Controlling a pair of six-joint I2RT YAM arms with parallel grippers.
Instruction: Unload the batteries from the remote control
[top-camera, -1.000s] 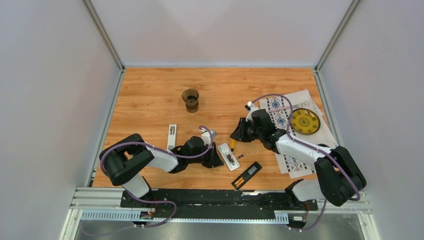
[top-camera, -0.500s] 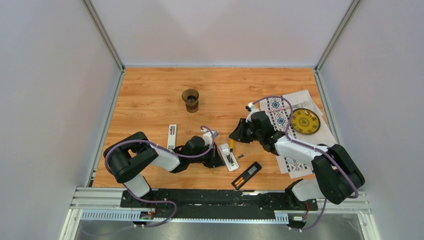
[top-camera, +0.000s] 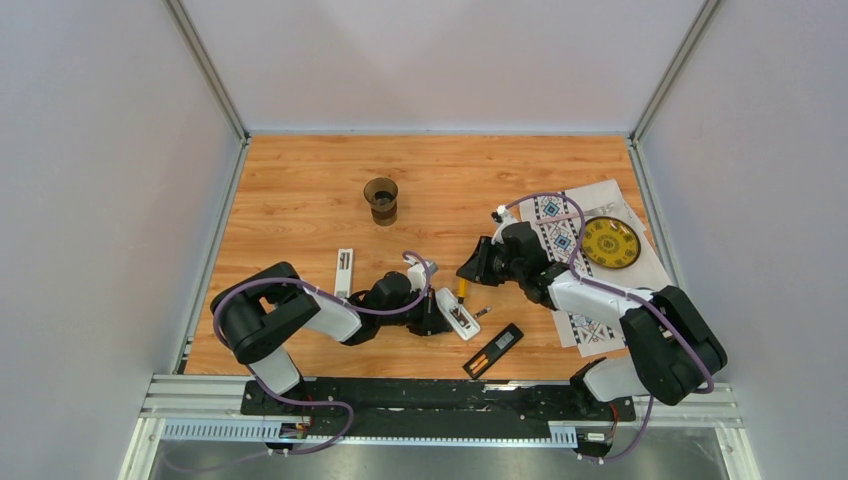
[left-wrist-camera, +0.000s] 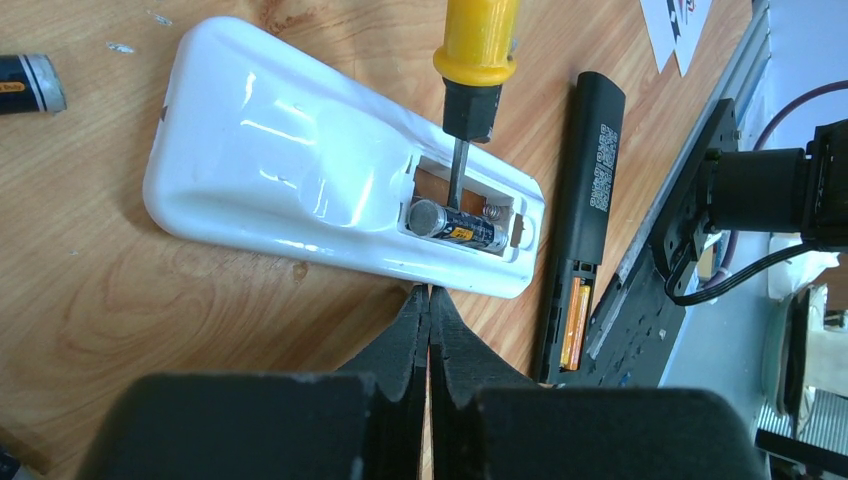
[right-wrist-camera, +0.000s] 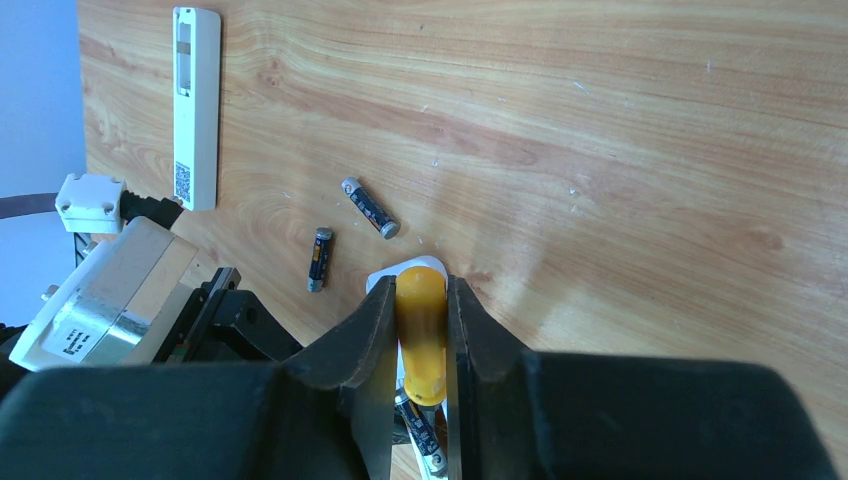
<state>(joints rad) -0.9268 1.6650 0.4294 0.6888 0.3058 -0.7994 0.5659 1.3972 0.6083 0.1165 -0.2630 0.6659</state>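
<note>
The white remote lies back-up with its compartment open, and one dark grey battery sits inside. My right gripper is shut on the yellow-handled screwdriver, whose shaft reaches into the compartment beside that battery. My left gripper is shut and empty, its tips against the remote's near edge. Three loose grey batteries lie on the wood. In the top view the remote lies between the two grippers.
A black remote lies open beside the white one with orange batteries inside. A second white remote lies to the left. A dark cup stands further back. A patterned paper mat with a yellow disc is at the right.
My right gripper has shifted the screwdriver slightly left, toward the remote's compartment. My left gripper has edged right against the remote, which has turned a little.
</note>
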